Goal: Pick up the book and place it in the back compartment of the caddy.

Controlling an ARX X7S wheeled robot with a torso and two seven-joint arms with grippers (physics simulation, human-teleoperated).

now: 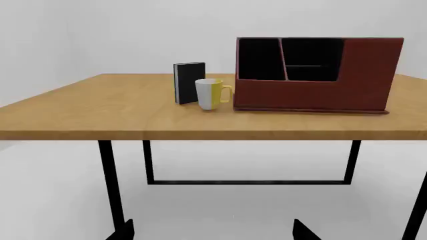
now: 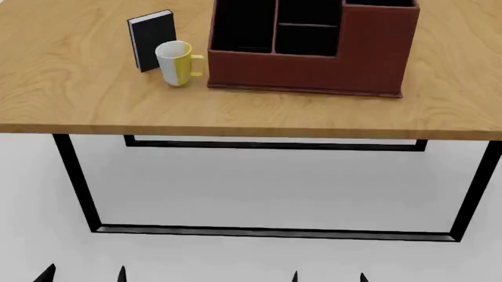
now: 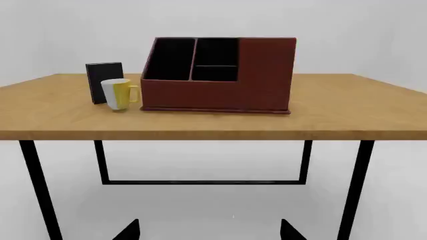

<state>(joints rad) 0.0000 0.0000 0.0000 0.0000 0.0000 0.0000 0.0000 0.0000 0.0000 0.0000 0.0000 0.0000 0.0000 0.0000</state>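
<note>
Head view: book (image 2: 153, 40) upright on table (image 2: 79, 88), far-left of mug (image 2: 178, 63), left of caddy (image 2: 314, 50); we see both grippers low, spread, empty.
Left wrist view: left gripper (image 1: 213, 231) wide; we approach book from left, clear of mug.
Right wrist view: right gripper (image 3: 210, 231) apart, idle; back compartment (image 3: 215, 51) awaits.

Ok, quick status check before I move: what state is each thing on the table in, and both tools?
book: upright on the table, behind the mug, not yet picked up.
mug: upright, handle toward the caddy.
caddy: upright; visible sections look empty.
back compartment: no book inside.
left tool: below table level, holding nothing, fingers apart.
right tool: below table level, holding nothing, fingers apart.
</note>
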